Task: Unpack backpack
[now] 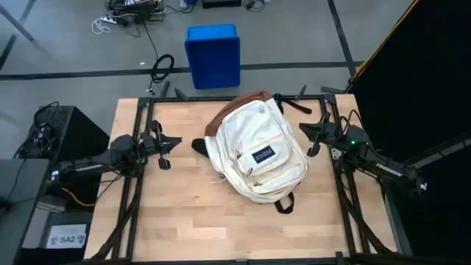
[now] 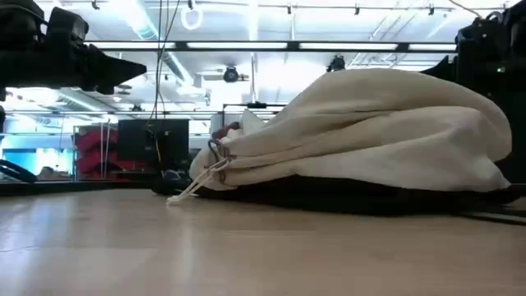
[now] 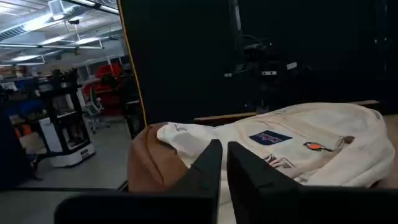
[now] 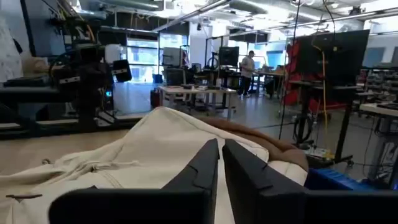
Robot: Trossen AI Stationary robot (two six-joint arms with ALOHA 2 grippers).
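The cream-white backpack (image 1: 256,153) lies flat in the middle of the table, front up, brown base (image 1: 234,107) toward the far edge, dark logo patch (image 1: 263,155) showing. It fills the low view (image 2: 362,136), a zip pull cord (image 2: 197,185) trailing onto the wood. My left gripper (image 1: 166,149) hovers near the table's left edge, fingers nearly together (image 3: 222,163), pointing at the backpack without touching it. My right gripper (image 1: 313,141) hovers near the right edge, fingers nearly together (image 4: 220,160), also clear of the backpack.
A blue bin (image 1: 213,55) stands on the floor beyond the far edge. Dark straps (image 1: 291,103) stick out from the backpack toward the far right, and a strap end (image 1: 285,205) toward the near edge. Bare wood (image 1: 191,221) lies along the near side.
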